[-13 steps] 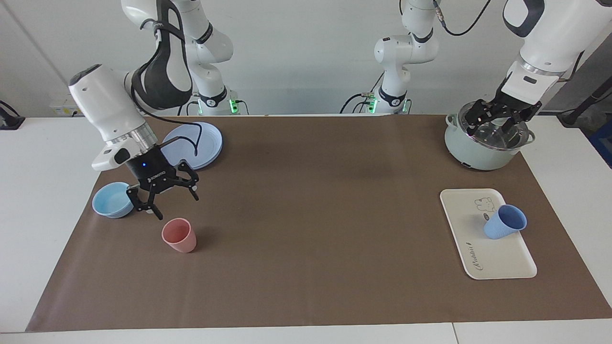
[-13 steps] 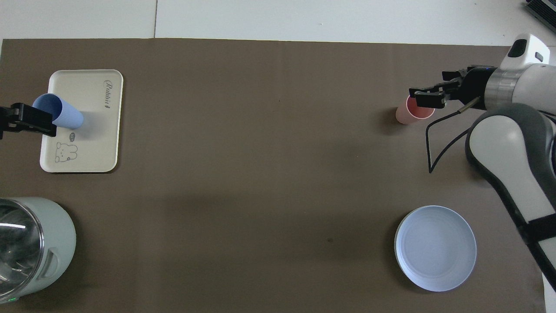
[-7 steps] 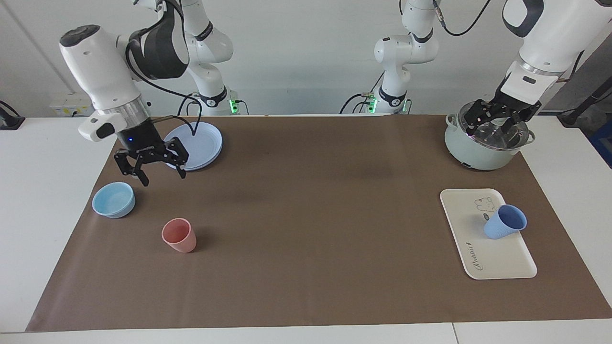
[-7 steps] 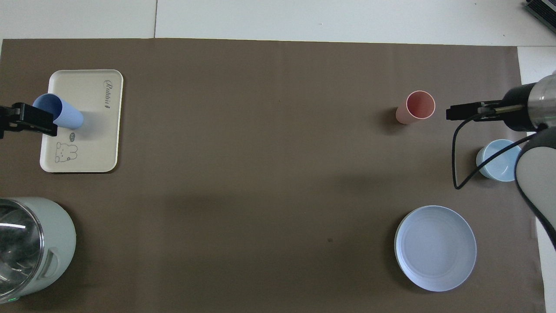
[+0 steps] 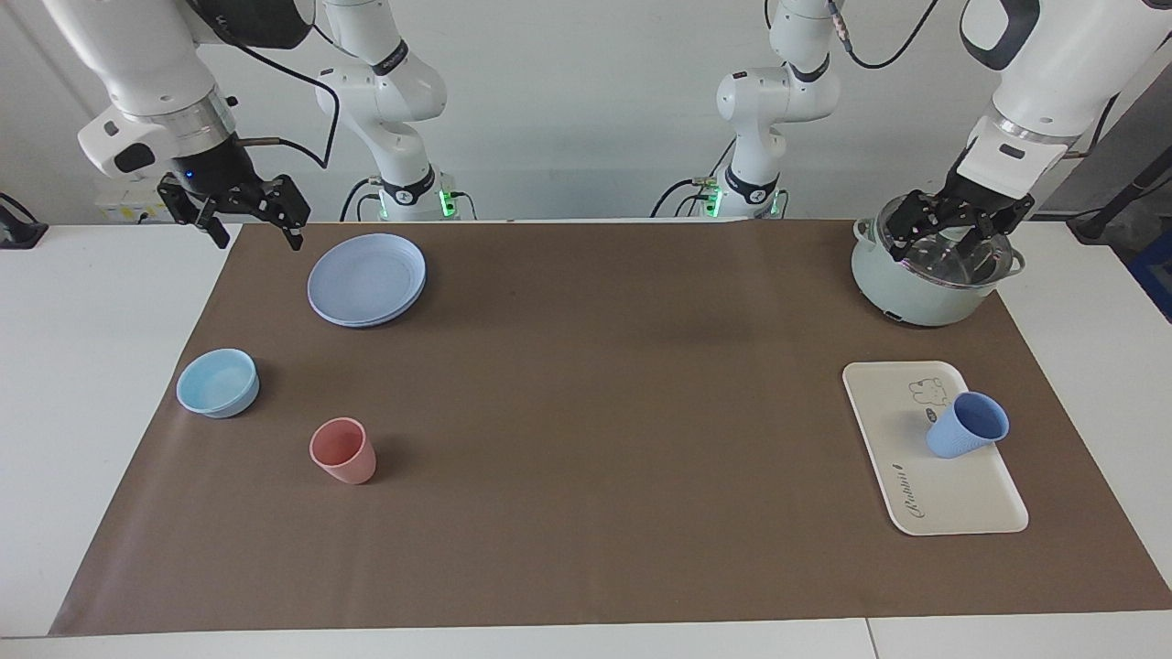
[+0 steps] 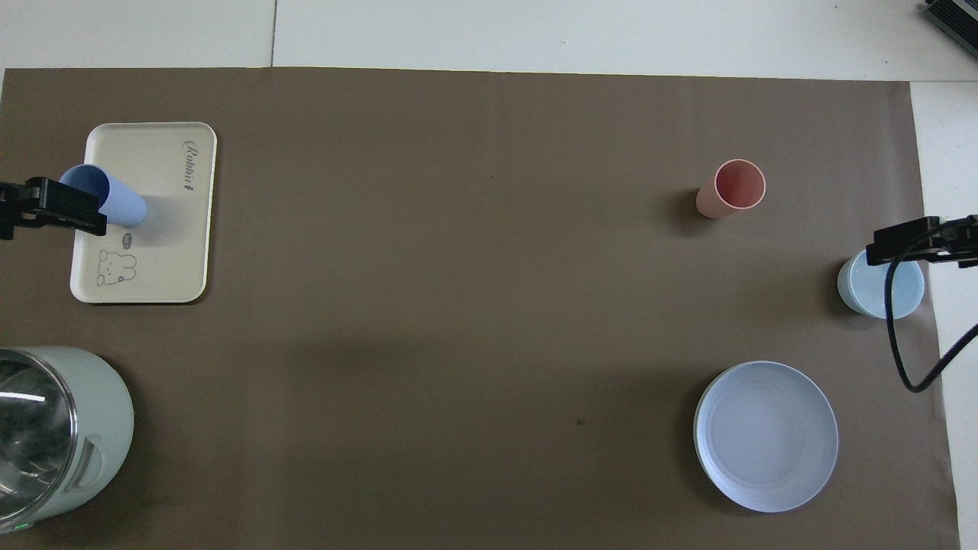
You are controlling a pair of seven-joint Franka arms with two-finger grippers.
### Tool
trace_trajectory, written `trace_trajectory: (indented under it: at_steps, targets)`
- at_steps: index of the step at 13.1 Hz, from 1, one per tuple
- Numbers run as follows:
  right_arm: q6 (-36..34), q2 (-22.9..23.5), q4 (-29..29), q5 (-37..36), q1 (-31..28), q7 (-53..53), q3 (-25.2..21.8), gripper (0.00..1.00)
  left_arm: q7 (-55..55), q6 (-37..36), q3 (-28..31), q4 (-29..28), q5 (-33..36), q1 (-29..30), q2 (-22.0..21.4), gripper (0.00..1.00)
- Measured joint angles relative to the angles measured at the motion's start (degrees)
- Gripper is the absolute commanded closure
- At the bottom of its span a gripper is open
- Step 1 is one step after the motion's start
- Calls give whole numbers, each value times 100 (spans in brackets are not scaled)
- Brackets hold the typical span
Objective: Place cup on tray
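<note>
The periwinkle-blue cup (image 5: 966, 425) stands on the cream rabbit tray (image 5: 893, 494), toward the left arm's end of the desk. It sits upright on its narrow base near the tray's outer long edge, beside the cartoon animal drawing, and nothing grips it. By this layout the task looks finished: the cup rests fully inside the tray's rim, so no further correction seems called for.

The left end effector (image 5: 948, 231) hangs high near the tray, fingers spread and empty, well above the cup; a parked pose that leaves the cup undisturbed. The right end effector (image 5: 244, 209) is raised over the desk at the right arm's end, near the light-blue bowl, also spread open and holding nothing, clear of the crockery below.

The pink cup (image 5: 343, 449) and the light-blue bowl (image 5: 218, 382) sit on the brown mat at that same end, near each other but not touching, untouched by either arm.
</note>
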Motion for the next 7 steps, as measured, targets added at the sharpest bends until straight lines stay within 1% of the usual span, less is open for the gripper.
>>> trace_trajectory:
  at_steps: [4, 7]
  targets:
    - [17, 0, 5, -5, 25, 22, 44, 0, 0, -6, -2, -6, -20, 0, 10, 0]
    - [-311, 7, 136, -5, 24, 22, 44, 0, 0, -107, -10, 64, -20, -5, 140, 0]
